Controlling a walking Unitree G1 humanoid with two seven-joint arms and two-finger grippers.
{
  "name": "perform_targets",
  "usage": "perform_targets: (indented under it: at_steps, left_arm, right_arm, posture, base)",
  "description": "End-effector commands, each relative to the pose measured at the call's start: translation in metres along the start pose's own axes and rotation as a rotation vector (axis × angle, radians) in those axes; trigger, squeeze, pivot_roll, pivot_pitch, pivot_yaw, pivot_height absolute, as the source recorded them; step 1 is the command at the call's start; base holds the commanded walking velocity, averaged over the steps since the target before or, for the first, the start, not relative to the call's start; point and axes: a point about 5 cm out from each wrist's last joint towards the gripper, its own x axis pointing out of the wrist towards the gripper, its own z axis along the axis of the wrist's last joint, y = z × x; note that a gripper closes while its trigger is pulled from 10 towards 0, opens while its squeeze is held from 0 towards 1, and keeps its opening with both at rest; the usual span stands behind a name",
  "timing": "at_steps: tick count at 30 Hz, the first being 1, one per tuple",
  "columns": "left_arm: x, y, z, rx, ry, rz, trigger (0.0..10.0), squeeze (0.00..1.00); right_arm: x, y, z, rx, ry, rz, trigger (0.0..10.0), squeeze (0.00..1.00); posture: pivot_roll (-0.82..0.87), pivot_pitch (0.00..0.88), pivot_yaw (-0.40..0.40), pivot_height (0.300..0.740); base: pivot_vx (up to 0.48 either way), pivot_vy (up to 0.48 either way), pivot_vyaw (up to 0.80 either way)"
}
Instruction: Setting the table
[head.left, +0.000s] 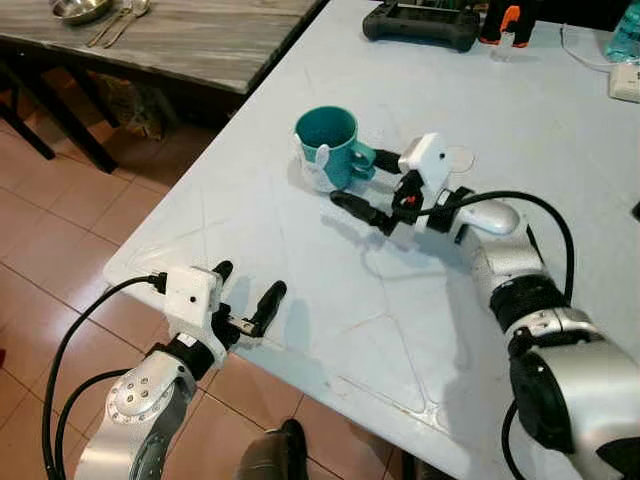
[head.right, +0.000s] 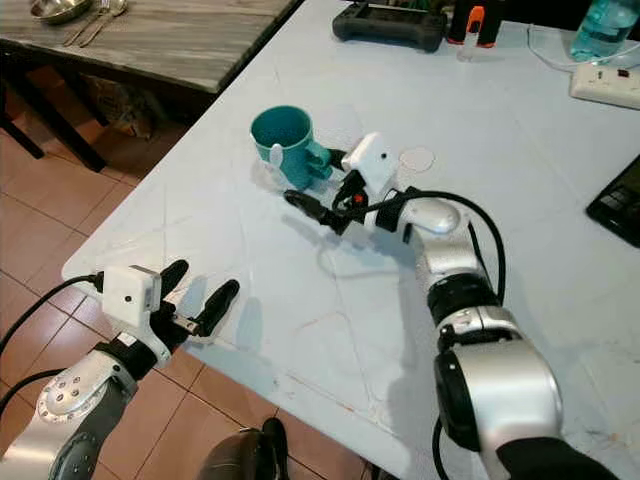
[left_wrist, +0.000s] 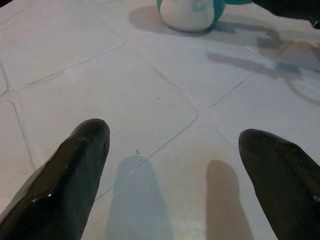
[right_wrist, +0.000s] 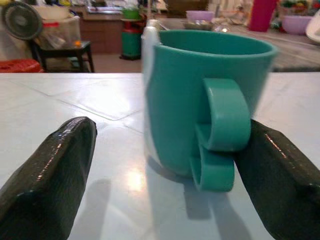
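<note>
Now right gripper (head.left: 365, 186) spread wide beside teal mug (head.left: 331, 147) handle, upright on counter (head.left: 300, 290); left gripper (head.left: 247, 289) released at counter edge.

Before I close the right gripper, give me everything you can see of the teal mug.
The teal mug stands upright on the white table, mouth open and looking empty. It looks like glossy plastic or ceramic, teal with a white patch down one side and round the base. Its looped handle, with a smaller loop below, faces the right gripper. That gripper is open, fingers astride the handle side; one finger sits right against the handle, though contact is unclear. The other is apart from the mug.
</note>
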Motion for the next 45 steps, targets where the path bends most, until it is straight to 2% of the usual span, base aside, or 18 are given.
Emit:
perform_targets:
  at_steps: [1, 3, 5, 9, 12, 16, 23, 24, 25, 26, 45]
  left_arm:
    - [-0.002, 0.002, -0.002, 0.003, 0.019, 0.008, 10.0, 0.0]
    - [-0.001, 0.002, -0.002, 0.002, 0.019, 0.008, 10.0, 0.0]
    - [0.0, 0.002, -0.003, 0.0, 0.022, 0.006, 10.0, 0.0]
    - [0.0, 0.001, -0.006, -0.003, 0.027, 0.0, 10.0, 0.0]
    - [0.0, 0.001, -0.006, -0.003, 0.028, -0.003, 10.0, 0.0]
    - [0.001, 0.001, -0.007, -0.004, 0.03, -0.007, 10.0, 0.0]
    - [0.002, 0.0, -0.007, -0.005, 0.032, -0.009, 10.0, 0.0]
    - [0.002, -0.001, -0.008, -0.007, 0.032, -0.01, 10.0, 0.0]
    - [0.002, -0.001, -0.008, -0.007, 0.032, -0.01, 10.0, 0.0]
    - [0.002, -0.001, -0.008, -0.009, 0.033, -0.011, 10.0, 0.0]
    - [0.003, -0.004, -0.01, -0.024, 0.027, -0.025, 10.0, 0.0]
  right_arm:
    - [0.002, 0.005, 0.001, -0.004, -0.022, 0.023, 10.0, 0.0]
    - [0.001, 0.006, 0.0, -0.011, -0.026, 0.009, 10.0, 0.0]
    - [-0.001, 0.004, -0.001, -0.043, -0.036, -0.072, 10.0, 0.0]
    - [0.001, 0.005, -0.002, -0.069, -0.045, -0.155, 10.0, 0.0]
    - [0.002, 0.005, -0.003, -0.072, -0.043, -0.185, 10.0, 0.0]
    - [0.01, 0.011, -0.005, -0.02, -0.07, -0.271, 10.0, 0.0]
    - [0.022, 0.017, -0.003, 0.016, -0.093, -0.288, 10.0, 0.0]
    - [0.025, 0.017, -0.001, 0.03, -0.103, -0.314, 2.0, 0.0]
    - [0.025, 0.017, -0.001, 0.03, -0.103, -0.314, 2.0, 0.0]
    - [0.027, 0.016, 0.001, 0.041, -0.113, -0.336, 0.0, 0.0]
    - [0.028, 0.017, -0.002, 0.089, -0.108, -0.375, 0.0, 0.0]
  posture:
    - [0.01, 0.271, 0.148, 0.74]
    - [0.01, 0.271, 0.149, 0.74]
    - [0.0, 0.271, 0.149, 0.74]
    - [-0.01, 0.27, 0.152, 0.74]
    - [-0.01, 0.27, 0.152, 0.74]
    - [-0.01, 0.266, 0.151, 0.74]
    - [-0.01, 0.267, 0.148, 0.74]
    - [-0.01, 0.27, 0.146, 0.74]
    - [-0.01, 0.27, 0.146, 0.74]
    - [-0.01, 0.27, 0.144, 0.74]
    - [-0.02, 0.269, 0.13, 0.74]
  base:
    - [0.0, 0.0, 0.0]
    - [0.0, 0.0, 0.0]
    - [0.0, 0.0, 0.0]
    - [0.0, 0.0, 0.0]
    - [0.0, 0.0, 0.0]
    - [0.0, 0.0, 0.0]
    - [0.0, 0.0, 0.0]
    - [0.0, 0.0, 0.0]
    - [0.0, 0.0, 0.0]
    - [0.0, 0.0, 0.0]
    - [0.0, 0.0, 0.0]
